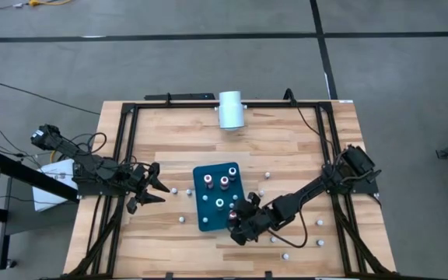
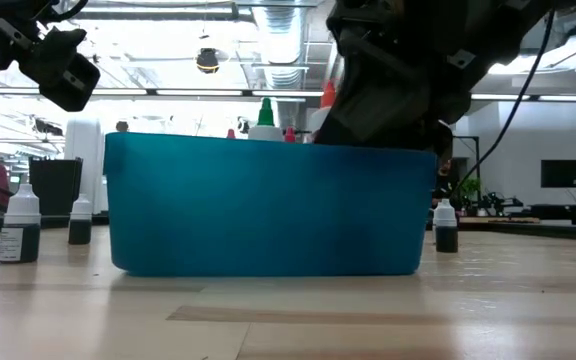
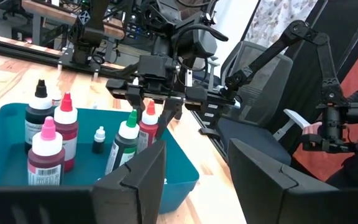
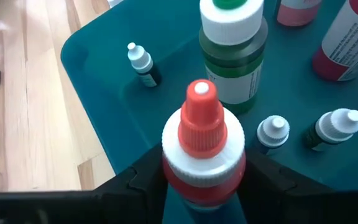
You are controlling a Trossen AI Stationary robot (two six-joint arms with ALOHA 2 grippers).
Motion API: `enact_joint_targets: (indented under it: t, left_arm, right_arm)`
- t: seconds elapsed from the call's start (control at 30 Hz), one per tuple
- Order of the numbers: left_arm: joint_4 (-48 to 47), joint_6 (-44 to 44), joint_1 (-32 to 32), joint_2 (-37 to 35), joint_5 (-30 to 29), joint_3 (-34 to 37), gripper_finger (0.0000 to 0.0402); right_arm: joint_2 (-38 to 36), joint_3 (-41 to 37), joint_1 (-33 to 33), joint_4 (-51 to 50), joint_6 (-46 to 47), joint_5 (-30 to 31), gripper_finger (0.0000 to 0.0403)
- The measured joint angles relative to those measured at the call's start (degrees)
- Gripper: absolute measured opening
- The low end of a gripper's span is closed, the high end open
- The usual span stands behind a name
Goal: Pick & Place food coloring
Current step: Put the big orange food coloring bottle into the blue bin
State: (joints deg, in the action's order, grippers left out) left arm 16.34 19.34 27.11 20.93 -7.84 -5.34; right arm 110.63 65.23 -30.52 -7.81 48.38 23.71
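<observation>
Several food coloring bottles were already standing in the teal tray [image 1: 206, 218] when I looked, with a bunch more tiny ones scattered on the wooden table [image 1: 286, 140] around it. Right gripper [image 1: 238, 225] was down over the tray's near corner with a red-capped bottle [image 4: 202, 144] sitting upright between its fingers, just beside the green-capped bottle [image 4: 231, 53]. From the wrist camera the jaws hugged the white collar on both sides, but I honestly couldn't tell if they were pinching it or had let go already. Left gripper [image 1: 148, 189] hung off to the side of the tray, jaws spread partway, nothing in them. Handling-wise, these looked like light little plastic squeeze bottles, tall and narrow, so my guess was they'd tip easily if bumped, and the smooth labelled sides could slip. Squeezing the soft body too hard might dent it or push dye out. The stiff ribbed white collar right under the nozzle seemed like the smartest spot to grab. The small dropper bottles [image 4: 273, 132] nearby in the tray were packed close, so knocking one seemed likely.
</observation>
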Motion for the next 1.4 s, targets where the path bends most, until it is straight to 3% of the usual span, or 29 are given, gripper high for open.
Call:
enact_joint_targets:
  t: [0.37,0.87,1.4]
  left_arm:
    - [-0.2,0.2,0.0,0.0,0.0,0.0,0.0165]
    - [-0.2,0.4,0.0,0.0,0.0,0.0,0.0165]
    - [-0.2,0.4,0.0,0.0,0.0,0.0,0.0165]
  right_arm:
    - [0.2,-0.1,-2.7,-0.2,1.9,5.6,0.0157]
    - [0.2,-0.1,-2.7,-0.4,2.8,6.2,0.0169]
    - [0.2,-0.2,-2.6,-0.4,2.2,6.2,0.0232]
